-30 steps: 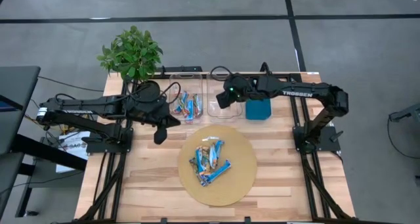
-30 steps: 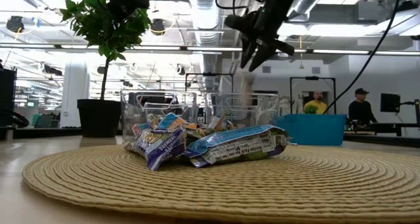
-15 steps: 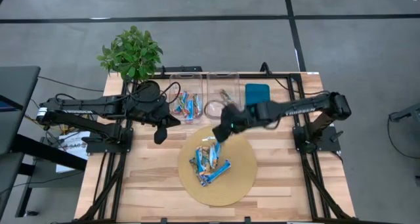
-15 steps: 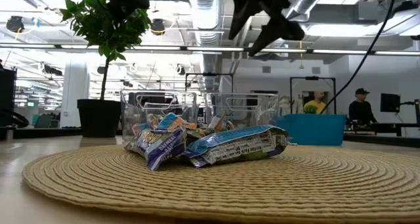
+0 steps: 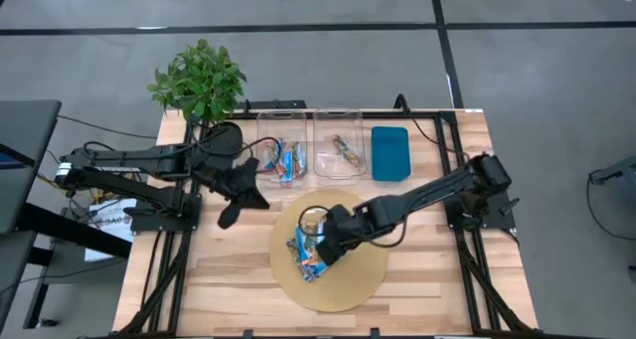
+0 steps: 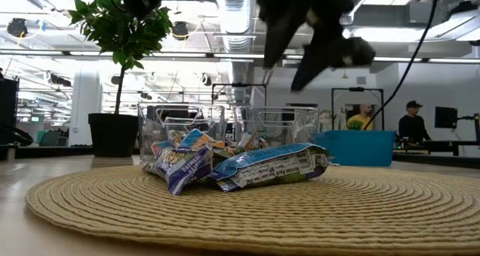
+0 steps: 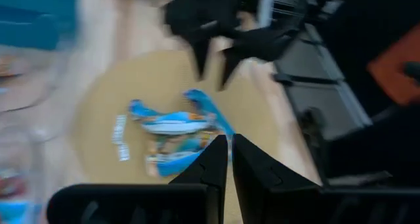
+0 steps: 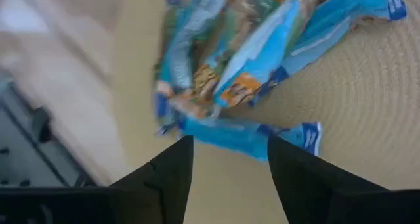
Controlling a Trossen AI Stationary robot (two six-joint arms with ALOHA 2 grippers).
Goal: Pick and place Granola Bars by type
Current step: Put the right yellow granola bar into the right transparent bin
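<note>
Blue wrappers mostly, w/ some orange/brown: the granola bars (image 5: 318,245) left to sort sit heaped on the round woven mat (image 5: 366,279) mid counter (image 5: 229,279). I've got the right claw (image 5: 320,248) hanging right over that heap, fingers apart, nothing in them. Judging by that, I'm at the pick step; next I need to drop lower, single out 1 bar at the heap's edge and close on it w/o dragging its neighbours. Left claw (image 5: 227,219) is pinched together, empty, parked off the mat's left side. 2 clear bins (image 5: 303,115) at the back already hold bars; teal tray (image 5: 390,152) beside them. Plenty of bare mat round the heap, and the path back to the bins looks open
</note>
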